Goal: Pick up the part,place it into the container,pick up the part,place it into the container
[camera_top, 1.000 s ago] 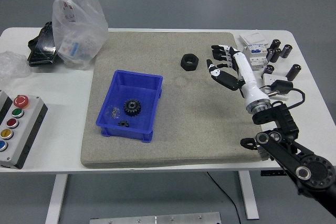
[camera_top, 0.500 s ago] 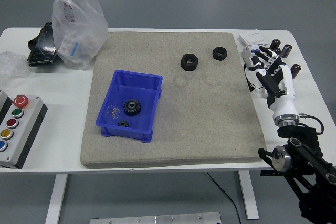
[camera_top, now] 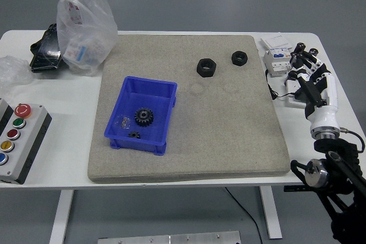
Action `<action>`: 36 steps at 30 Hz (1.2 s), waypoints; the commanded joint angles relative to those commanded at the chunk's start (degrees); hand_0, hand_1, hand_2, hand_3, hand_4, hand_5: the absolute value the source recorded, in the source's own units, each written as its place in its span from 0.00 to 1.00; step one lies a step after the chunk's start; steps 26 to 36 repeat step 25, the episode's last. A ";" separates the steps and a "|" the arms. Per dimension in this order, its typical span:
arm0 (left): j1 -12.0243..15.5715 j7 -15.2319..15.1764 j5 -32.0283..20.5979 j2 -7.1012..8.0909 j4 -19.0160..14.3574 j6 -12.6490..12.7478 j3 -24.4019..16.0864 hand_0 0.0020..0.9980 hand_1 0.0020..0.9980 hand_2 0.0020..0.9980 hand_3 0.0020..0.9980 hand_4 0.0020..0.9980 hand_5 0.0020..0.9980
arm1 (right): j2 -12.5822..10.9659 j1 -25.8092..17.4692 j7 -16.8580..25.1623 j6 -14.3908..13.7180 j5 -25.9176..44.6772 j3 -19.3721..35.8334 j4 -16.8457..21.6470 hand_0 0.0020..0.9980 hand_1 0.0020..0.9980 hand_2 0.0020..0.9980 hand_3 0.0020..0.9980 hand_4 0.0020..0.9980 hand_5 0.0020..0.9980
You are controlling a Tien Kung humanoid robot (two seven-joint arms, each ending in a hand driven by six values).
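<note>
Our right robot hand [camera_top: 311,78] hovers at tabletop [camera_top: 51,112] right edge, fingers spread, holding nothing. Two black nuts on grey mat [camera_top: 229,135] well left of it: smaller nut [camera_top: 239,58] nearer, larger nut [camera_top: 206,67] beyond. Blue bin [camera_top: 166,115] farther left, gear [camera_top: 144,118] inside. We judge pick-up step pending; next move: reach left, close on nearer nut.

Two black nuts [camera_top: 206,67] are lying on a grey mat [camera_top: 229,135]; the right hand [camera_top: 310,75] is hovering open beside it.
</note>
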 joint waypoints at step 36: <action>0.68 -0.94 -2.38 0.32 0.00 -0.12 -0.48 0.63 0.56 0.55 0.61 0.68 0.27 | 0.86 -2.44 -1.26 -1.01 -4.40 7.70 1.95 0.58 0.68 0.71 0.70 0.73 0.34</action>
